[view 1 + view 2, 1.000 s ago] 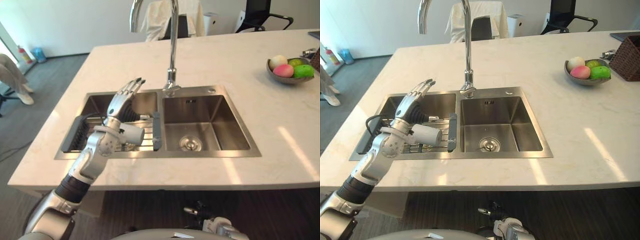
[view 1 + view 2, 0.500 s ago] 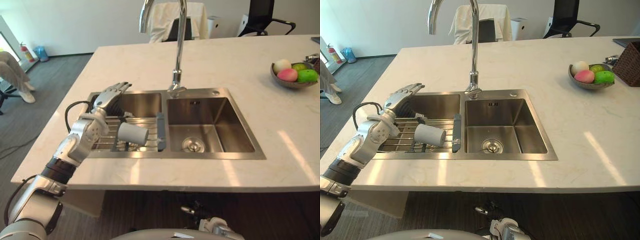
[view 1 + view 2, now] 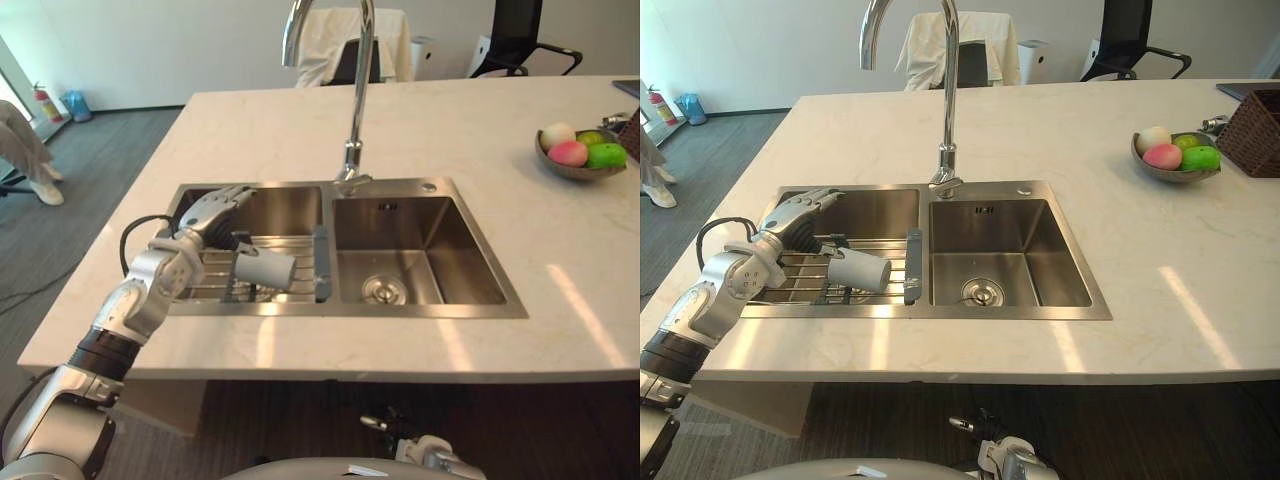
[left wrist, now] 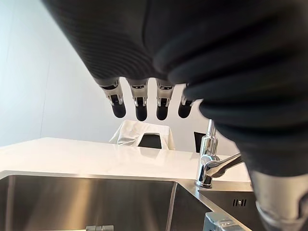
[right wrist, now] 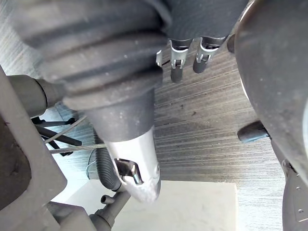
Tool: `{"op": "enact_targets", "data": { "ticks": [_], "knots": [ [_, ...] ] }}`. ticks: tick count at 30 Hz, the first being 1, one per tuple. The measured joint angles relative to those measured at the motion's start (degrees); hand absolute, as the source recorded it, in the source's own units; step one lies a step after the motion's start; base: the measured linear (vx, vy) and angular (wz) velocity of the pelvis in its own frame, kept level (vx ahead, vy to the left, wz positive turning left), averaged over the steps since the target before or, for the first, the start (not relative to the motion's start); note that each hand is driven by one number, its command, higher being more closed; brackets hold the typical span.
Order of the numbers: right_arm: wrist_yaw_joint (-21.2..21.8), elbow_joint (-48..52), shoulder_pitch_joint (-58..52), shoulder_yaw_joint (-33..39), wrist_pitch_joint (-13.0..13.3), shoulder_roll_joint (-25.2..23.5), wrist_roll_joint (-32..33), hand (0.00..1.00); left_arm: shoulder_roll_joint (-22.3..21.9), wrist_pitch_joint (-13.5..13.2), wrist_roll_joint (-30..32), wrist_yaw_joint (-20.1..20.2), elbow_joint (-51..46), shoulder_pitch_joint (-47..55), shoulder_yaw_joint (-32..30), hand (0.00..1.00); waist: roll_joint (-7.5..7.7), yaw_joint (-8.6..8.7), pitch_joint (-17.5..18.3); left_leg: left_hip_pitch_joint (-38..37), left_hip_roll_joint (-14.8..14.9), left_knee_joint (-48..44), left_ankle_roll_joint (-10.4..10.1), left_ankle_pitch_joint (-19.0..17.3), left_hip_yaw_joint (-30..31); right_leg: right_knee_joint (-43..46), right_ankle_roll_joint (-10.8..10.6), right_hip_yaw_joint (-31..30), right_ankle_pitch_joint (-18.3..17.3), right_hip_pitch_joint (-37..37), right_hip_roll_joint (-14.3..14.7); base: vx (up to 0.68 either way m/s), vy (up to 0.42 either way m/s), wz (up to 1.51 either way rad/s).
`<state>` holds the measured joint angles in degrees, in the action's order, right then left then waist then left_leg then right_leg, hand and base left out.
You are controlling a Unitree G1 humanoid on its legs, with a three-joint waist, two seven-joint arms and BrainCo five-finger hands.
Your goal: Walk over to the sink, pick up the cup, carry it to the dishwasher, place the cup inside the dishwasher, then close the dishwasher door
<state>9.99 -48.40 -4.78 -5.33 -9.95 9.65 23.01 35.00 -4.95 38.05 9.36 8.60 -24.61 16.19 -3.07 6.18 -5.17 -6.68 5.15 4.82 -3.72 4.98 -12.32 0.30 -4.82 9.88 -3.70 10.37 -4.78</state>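
Both hands hold nothing, from what I can see on my feeds. Nearest me, the right hand (image 5: pixel 186 61) hangs low over the wood-grain floor (image 5: pixel 202 120), fingers loose and pointing down. Above that runs the near edge of the pale desk (image 3: pixel 330 350). Past it lies the sink (image 3: pixel 430 186) with its two basins. My left hand (image 3: pixel 205 215) is over the left basin, fingers straight and spread wide, aimed at the basin's far wall. The cup (image 3: pixel 265 268) lies on its side on the wire rack (image 3: pixel 205 285) in that left basin, just to the right of the hand and below it. I cannot tell whether the wrist brushes it; no finger is round it. The right basin has just its drain (image 3: pixel 382 288) at the bottom. The tap (image 3: pixel 355 100) rises behind the divider between the basins. Farther along the desk on the right stands a bowl (image 3: pixel 560 170) of fruit, with a wicker basket (image 3: pixel 1252 120) beside it. Beyond the desk stands a chair (image 3: pixel 345 45) draped in white cloth, and a person's legs (image 3: pixel 25 150) show far left.
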Motion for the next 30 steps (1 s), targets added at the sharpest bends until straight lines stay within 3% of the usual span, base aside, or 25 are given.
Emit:
{"op": "enact_targets", "data": {
  "ticks": [8,20,25,30],
  "knots": [
    [1.25,-2.08,1.07,0.03,0.01,-0.10,-0.81,0.00,-0.68,0.76,2.85,1.24,-0.05,4.24,2.31,0.00,0.54,0.04,0.05,-0.41,-0.03,0.00,-0.07,-0.35,-0.27,-1.16,-0.03,-0.13,0.55,0.98,0.09,0.00,0.000,0.00],
    [1.29,-2.63,2.20,-0.10,0.04,-0.11,-0.91,0.00,-5.44,2.71,9.64,-2.09,1.51,8.36,6.66,0.00,0.66,0.23,0.07,-0.46,0.01,0.03,-0.11,-0.42,-0.69,-1.93,0.03,-0.56,1.02,1.09,0.17,0.00,-0.001,-0.01],
    [1.29,-3.79,2.75,-0.16,0.06,-0.12,-0.95,0.00,-5.86,3.89,12.12,-5.50,1.65,8.69,7.69,0.00,0.70,0.17,0.10,-0.69,0.02,0.03,-0.10,-0.71,-1.79,-2.64,-0.10,-1.58,1.56,1.05,0.15,0.00,-0.002,-0.10],
    [1.29,-4.32,3.09,-0.20,0.04,-0.17,-1.00,0.00,-7.15,4.98,14.05,-5.56,1.65,8.72,9.35,0.00,0.77,0.34,0.14,-0.75,0.00,0.05,-0.13,-0.79,-1.89,-2.78,-0.11,-1.65,1.57,1.11,0.14,0.00,-0.001,-0.01]
  ]
}}
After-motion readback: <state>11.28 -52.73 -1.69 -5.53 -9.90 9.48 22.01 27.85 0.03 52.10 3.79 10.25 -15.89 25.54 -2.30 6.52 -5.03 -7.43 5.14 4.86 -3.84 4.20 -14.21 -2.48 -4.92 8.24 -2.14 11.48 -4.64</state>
